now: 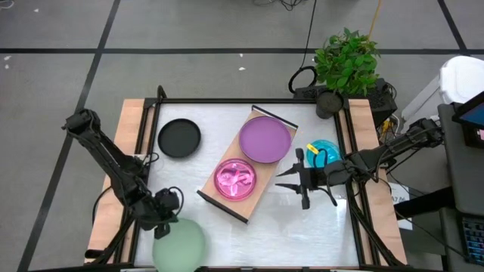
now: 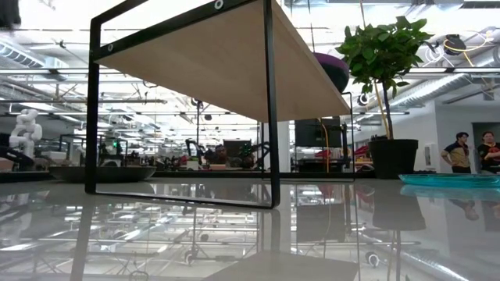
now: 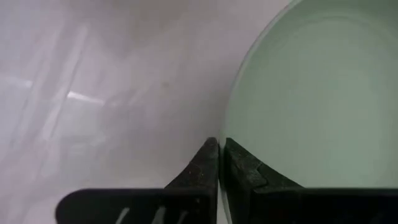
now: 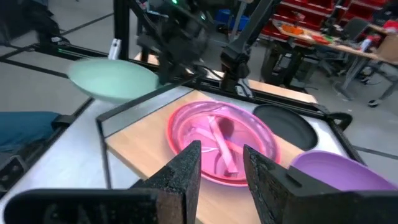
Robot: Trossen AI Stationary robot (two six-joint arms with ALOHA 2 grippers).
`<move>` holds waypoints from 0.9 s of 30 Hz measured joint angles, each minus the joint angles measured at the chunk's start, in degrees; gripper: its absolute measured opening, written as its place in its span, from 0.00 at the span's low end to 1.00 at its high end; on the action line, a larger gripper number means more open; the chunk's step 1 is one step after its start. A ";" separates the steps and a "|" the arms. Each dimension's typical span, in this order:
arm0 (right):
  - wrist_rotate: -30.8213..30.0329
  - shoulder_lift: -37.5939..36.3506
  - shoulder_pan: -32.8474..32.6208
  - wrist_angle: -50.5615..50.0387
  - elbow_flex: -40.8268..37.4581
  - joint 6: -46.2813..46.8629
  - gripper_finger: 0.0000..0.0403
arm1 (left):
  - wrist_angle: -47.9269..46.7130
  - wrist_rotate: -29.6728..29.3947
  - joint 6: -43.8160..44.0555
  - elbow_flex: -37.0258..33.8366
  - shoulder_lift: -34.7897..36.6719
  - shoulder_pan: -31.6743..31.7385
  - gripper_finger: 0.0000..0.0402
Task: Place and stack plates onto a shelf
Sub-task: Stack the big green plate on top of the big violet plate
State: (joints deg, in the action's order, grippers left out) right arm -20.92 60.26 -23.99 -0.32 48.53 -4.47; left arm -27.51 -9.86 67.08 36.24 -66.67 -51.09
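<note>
Left hand (image 1: 168,219) pinched on the green plate's (image 1: 179,243) rim at the near edge of the desk (image 1: 318,234). Right hand (image 1: 291,181) parted narrowly, empty, beside the shelf (image 1: 215,181) mid-desk bearing pink plate (image 1: 236,179) and purple plate (image 1: 265,139). Black plate (image 1: 179,138) by the far left corner, cyan plate (image 1: 323,153) toward the right edge.

The table (image 1: 318,227) had a glossy white top in a pale wood border, standing on a grey floor (image 1: 60,83) crossed by dark lines. A potted green plant (image 1: 345,64) stood at its far edge beside coiled cables (image 1: 304,78). Beyond lay a bright open workshop with ceiling lights, red shelving (image 4: 311,18), and two people (image 2: 472,152) standing far off.
</note>
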 joint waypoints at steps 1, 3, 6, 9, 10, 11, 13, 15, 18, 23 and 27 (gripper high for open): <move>-0.39 0.01 0.00 0.00 0.00 -0.33 0.26 | -0.46 -0.18 -1.30 1.31 0.00 0.01 0.02; -0.52 0.01 0.00 0.00 0.00 -0.77 0.26 | -2.23 -0.74 -3.46 4.13 0.02 0.26 0.02; -0.62 0.01 0.00 0.00 0.00 -0.81 0.26 | -5.98 -2.08 -4.83 8.47 0.02 1.05 0.02; -2.07 0.01 0.00 0.00 0.00 -0.96 0.26 | -10.78 -2.71 -5.10 12.81 0.04 2.07 0.02; -2.34 0.01 0.00 0.00 0.00 -0.96 0.26 | -12.45 -2.91 -5.36 14.19 0.04 2.47 0.02; -2.62 0.01 0.00 0.00 0.00 -0.96 0.26 | -13.74 -3.23 -5.72 15.49 0.04 2.99 0.02; -3.05 0.01 0.00 -0.02 0.00 -0.98 0.26 | -15.31 -3.65 -7.40 18.12 0.04 4.04 0.02; -3.05 0.01 0.00 -0.02 0.00 -0.99 0.26 | -15.65 -3.71 -10.02 20.53 0.04 5.25 0.02; -3.05 0.01 0.00 -0.02 0.00 -1.18 0.26 | -15.71 -3.71 -13.57 23.62 0.04 6.96 0.02; -3.05 0.01 0.00 -0.19 0.00 -1.18 0.26 | -15.99 -3.68 -18.75 28.22 0.04 10.06 0.02; -3.05 0.01 0.00 -1.16 0.00 -1.21 0.26 | -16.10 -3.70 -23.81 32.01 0.04 13.72 0.02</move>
State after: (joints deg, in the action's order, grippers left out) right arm -23.97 60.27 -23.99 -1.47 48.53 -5.67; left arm -43.62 -13.56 43.27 68.25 -66.63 -37.37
